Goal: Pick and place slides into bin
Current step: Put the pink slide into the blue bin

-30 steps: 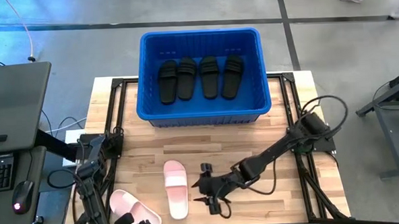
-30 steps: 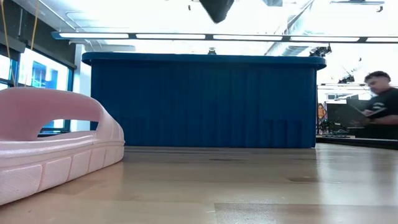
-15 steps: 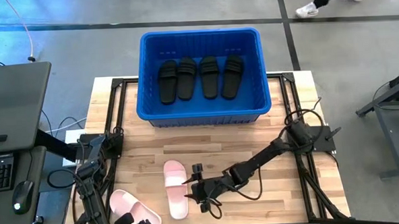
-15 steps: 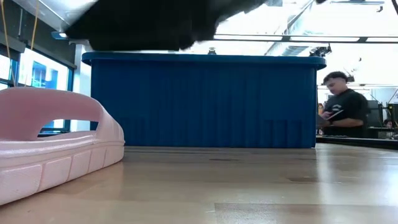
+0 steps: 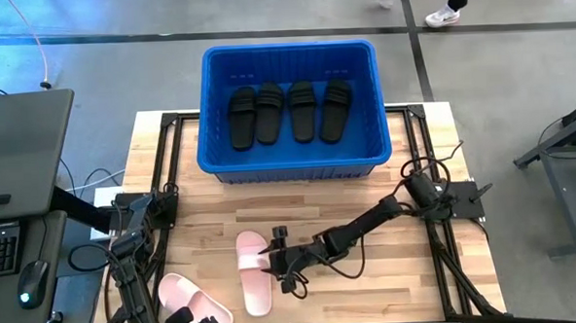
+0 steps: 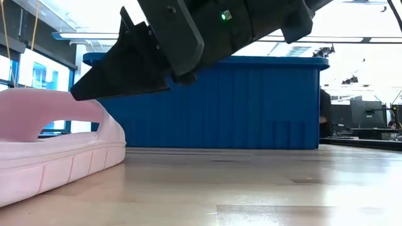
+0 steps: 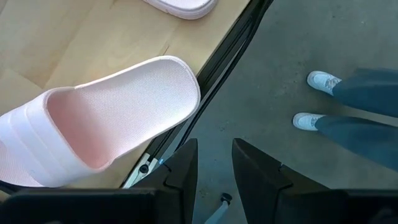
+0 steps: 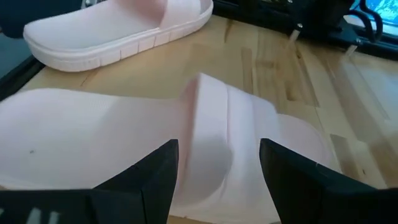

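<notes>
Four black slides (image 5: 291,113) lie side by side in the blue bin (image 5: 288,50) at the table's far side; the bin also shows in the low view (image 6: 251,100). One pink slide (image 5: 255,271) lies sole down on the wood near the table's middle front, strap (image 8: 217,124) up. My right gripper (image 5: 275,260) is open just above its strap, one finger on either side in the right wrist view (image 8: 217,174); whether it touches, I cannot tell. A second pink slide (image 5: 191,300) lies at the near left corner, one end over the table's edge (image 7: 180,81). My left gripper (image 7: 214,168) stands beside it with a narrow gap, empty.
Black frame rails (image 5: 164,177) run along the table's left and right sides. A desk with a keyboard (image 5: 0,247) and mouse stands to the left. A person's shoes (image 7: 314,99) show on the floor past the near left corner. Bare wood lies between bin and slide.
My right gripper has moved toward the table's left edge and come down, from right of the middle pink slide to just above it; in the low view it has dropped in from above. The slides have stayed where they were.
</notes>
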Available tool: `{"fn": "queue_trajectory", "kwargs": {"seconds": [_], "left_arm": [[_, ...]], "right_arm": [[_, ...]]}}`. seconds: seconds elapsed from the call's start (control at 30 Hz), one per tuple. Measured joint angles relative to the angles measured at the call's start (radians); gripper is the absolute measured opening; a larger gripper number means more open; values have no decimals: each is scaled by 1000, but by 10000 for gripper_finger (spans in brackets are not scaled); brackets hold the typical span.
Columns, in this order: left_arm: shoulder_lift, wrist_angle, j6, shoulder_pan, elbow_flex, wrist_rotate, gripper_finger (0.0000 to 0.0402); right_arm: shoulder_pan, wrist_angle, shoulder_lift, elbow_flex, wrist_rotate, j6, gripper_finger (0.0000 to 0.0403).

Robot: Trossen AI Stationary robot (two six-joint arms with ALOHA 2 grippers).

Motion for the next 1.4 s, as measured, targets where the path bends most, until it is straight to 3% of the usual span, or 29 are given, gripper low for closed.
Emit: {"fn": "queue_trajectory", "kwargs": {"seconds": [0.23,0.67,0.83,1.07,1.23,1.4], "left_arm": [[0,0,1,0,0,0,89],[0,0,1,0,0,0,89],[0,0,1,0,0,0,89],[0,0,1,0,0,0,89],[0,0,3,0,0,0,89],[-1,0,3,-1,0,0,89]], "right_arm": [[0,-1,5,0,9,-148,215],[-42,-41,14,0,64,-132,208],[-72,-61,14,0,56,-42,154],[-92,-76,14,0,-22,104,19],[-55,-77,-2,0,-8,165,19],[12,-118,-101,0,10,85,6]]}}
